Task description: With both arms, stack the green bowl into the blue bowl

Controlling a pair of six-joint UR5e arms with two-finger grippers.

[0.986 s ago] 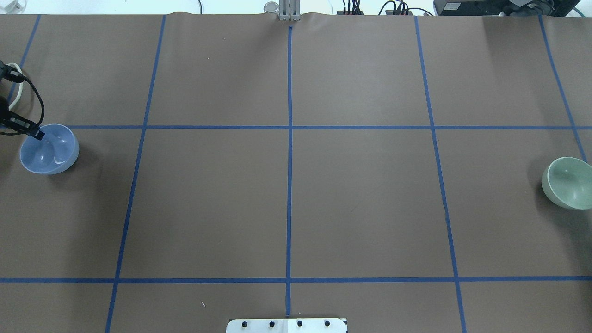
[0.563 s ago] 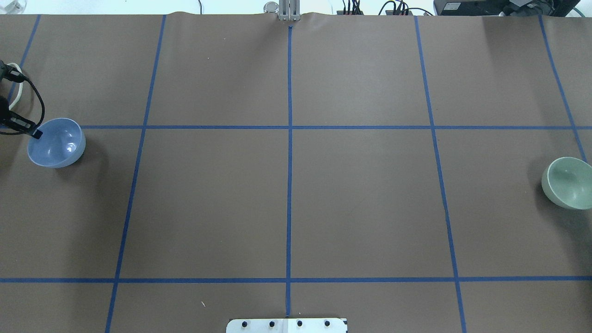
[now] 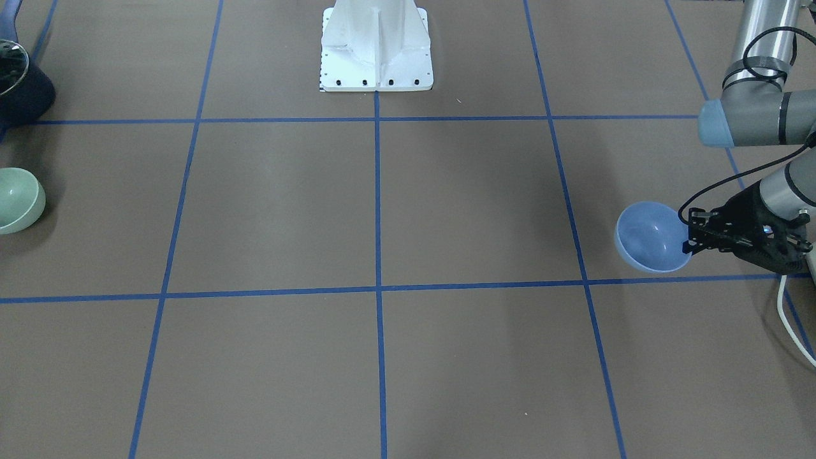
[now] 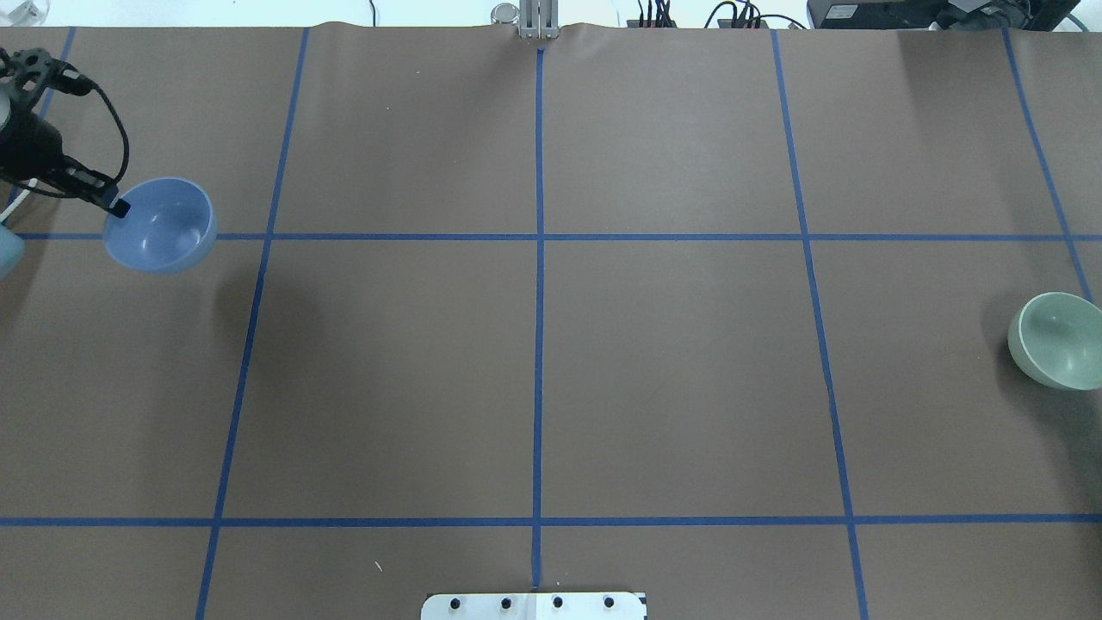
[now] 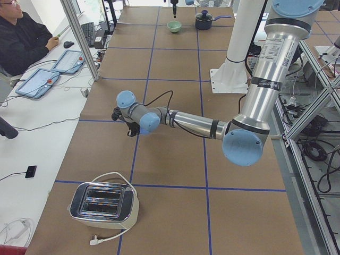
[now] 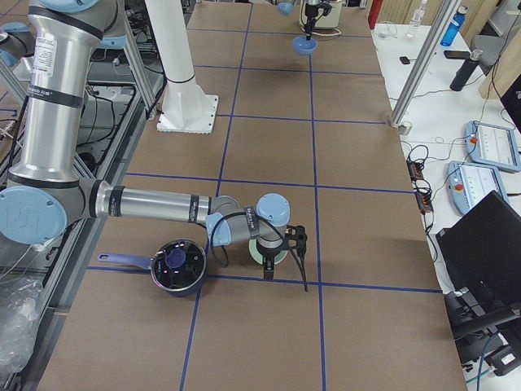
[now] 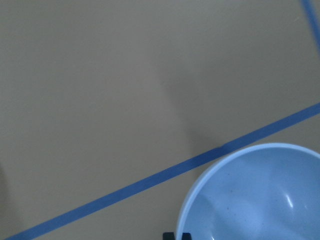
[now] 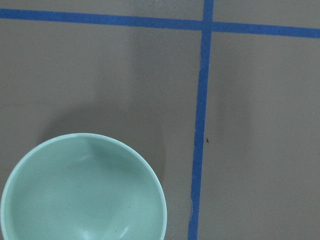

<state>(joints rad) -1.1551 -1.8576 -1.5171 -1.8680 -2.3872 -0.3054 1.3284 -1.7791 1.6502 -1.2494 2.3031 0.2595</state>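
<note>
My left gripper (image 4: 113, 206) is shut on the near-left rim of the blue bowl (image 4: 164, 226) and holds it above the table at the far left. In the front-facing view the left gripper (image 3: 692, 243) pinches the rim of the blue bowl (image 3: 650, 237). The left wrist view shows the blue bowl (image 7: 260, 197) at lower right. The green bowl (image 4: 1057, 340) sits on the table at the right edge. It also shows in the right wrist view (image 8: 82, 192), with no fingers visible. My right gripper (image 6: 285, 274) hangs by the green bowl (image 6: 269, 255); it is open.
A dark pot with a lid (image 6: 177, 265) stands close to the green bowl, on the robot's side. A toaster (image 5: 103, 202) with a white cord stands beyond the left arm. The white pedestal (image 3: 376, 48) is at the table's robot side. Blue tape lines grid the brown table (image 4: 671, 379).
My left gripper has lifted the blue bowl off the table and carried it away from the robot and towards the table's middle. The green bowl has not moved.
</note>
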